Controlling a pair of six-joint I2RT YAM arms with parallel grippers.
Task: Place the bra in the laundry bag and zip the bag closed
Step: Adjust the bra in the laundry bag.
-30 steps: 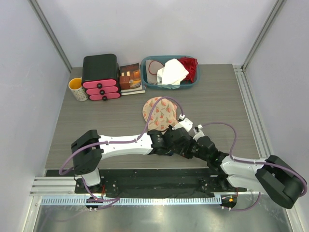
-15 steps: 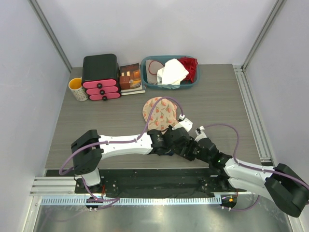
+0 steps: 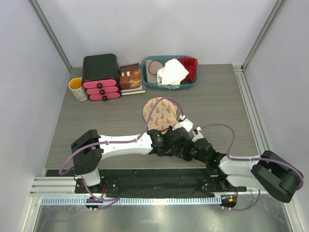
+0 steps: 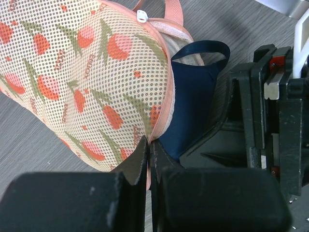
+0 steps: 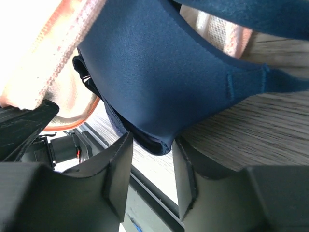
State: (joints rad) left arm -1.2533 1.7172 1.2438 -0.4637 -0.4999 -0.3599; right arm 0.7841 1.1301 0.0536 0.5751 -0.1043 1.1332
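Right arm's elbow has swung back in, its wrist edging toward the bag [image 4: 87, 72], which lies near the middle of the table [image 3: 217, 96]. Left gripper [image 4: 148, 145] is clamped on the bag's pink rim, probably to hold the mouth up. Bra [image 4: 190, 92] sits half inside, one cup poking out. Right gripper [image 5: 152, 144] straddles that cup's edge, jaws half-spread; pinching or only pushing, I cannot tell.

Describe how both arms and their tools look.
Left arm and right arm: white links, black joint housings, with a loose purple cable looping along each. Left tool and right tool: matte black, blocky fingers tapering to wedge tips.
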